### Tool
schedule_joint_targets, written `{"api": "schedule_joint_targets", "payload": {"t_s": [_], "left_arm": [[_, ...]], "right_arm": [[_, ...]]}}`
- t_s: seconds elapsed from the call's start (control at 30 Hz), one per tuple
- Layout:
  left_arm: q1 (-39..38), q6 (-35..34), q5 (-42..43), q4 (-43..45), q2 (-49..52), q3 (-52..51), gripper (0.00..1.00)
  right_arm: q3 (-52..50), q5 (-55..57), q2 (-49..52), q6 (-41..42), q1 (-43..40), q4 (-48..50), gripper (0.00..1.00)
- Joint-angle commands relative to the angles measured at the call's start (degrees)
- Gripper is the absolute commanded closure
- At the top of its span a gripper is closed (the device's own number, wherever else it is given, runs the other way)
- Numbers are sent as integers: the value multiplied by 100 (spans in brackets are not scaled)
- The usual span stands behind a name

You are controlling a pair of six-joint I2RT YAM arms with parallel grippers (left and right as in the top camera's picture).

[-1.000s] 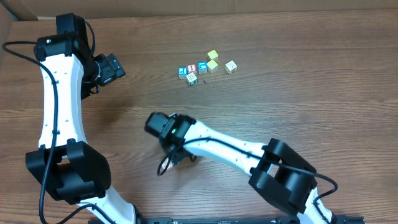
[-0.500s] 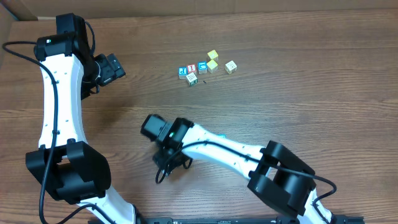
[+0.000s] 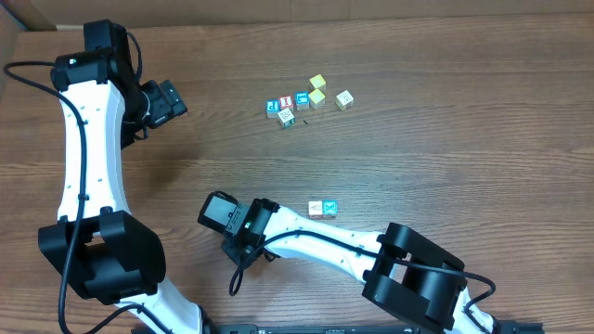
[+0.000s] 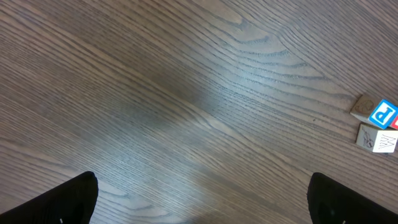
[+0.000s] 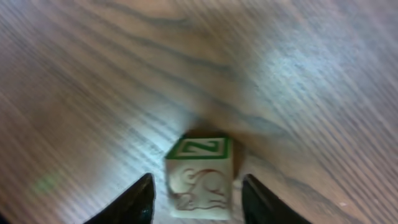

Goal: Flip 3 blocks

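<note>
1. The right gripper (image 5: pixel 199 198) is hanging low over the table (image 5: pixel 298 74). Its fingers (image 5: pixel 138 200) are standing apart, one on each side of the Z block (image 5: pixel 200 177). A sliver of gap is showing on both sides, so nothing is being squeezed.
2. The Z block is sitting flat on the wood. A reddish line drawing on cream is facing up, and a green Z in a green frame is showing on the side towards the camera.
3. From overhead, the right arm is covering that block, at the near side of the table, left of centre.
4. Just beyond the right forearm, two more task blocks are lying side by side. One is the cream block (image 3: pixel 316 209) with small reddish marks, and just beside it is the blue X block (image 3: pixel 330 209), pale X up.
5. That is making three task blocks: one between the right fingers and two in the pair.
6. At the far side, seven other blocks are sitting in a loose cluster:
   - the blue P block (image 3: pixel 272 108)
   - a red-faced block (image 3: pixel 286 103)
   - a blue-faced block (image 3: pixel 302 100)
   - two yellow blocks (image 3: pixel 316 83)
   - two cream-faced blocks (image 3: pixel 344 99)
7. The left gripper (image 3: pixel 167 100) is hovering at the far left, well apart from every block. Its fingers (image 4: pixel 74 199) are spread wide, with only bare wood showing between them.
</note>
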Motion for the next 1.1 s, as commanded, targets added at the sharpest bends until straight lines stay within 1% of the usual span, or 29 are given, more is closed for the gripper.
{"api": "schedule_joint_targets", "payload": {"t_s": [0.0, 0.13, 0.27, 0.5, 0.73, 1.07], "left_arm": [[-39, -13, 24, 7, 42, 129, 0], [-39, -13, 24, 7, 42, 129, 0], [-39, -13, 24, 4, 42, 129, 0], [-39, -13, 24, 7, 42, 129, 0], [-39, -13, 24, 7, 42, 129, 0], [-39, -13, 24, 7, 42, 129, 0]], "right_arm": [[-48, 282, -50, 2, -20, 17, 57], [-48, 304, -50, 2, -22, 15, 59], [-44, 575, -52, 160, -61, -39, 60], [-44, 616, -52, 435, -483, -293, 62], [-28, 518, -57, 431, -898, -442, 62], [166, 317, -129, 389, -949, -424, 62]]}}
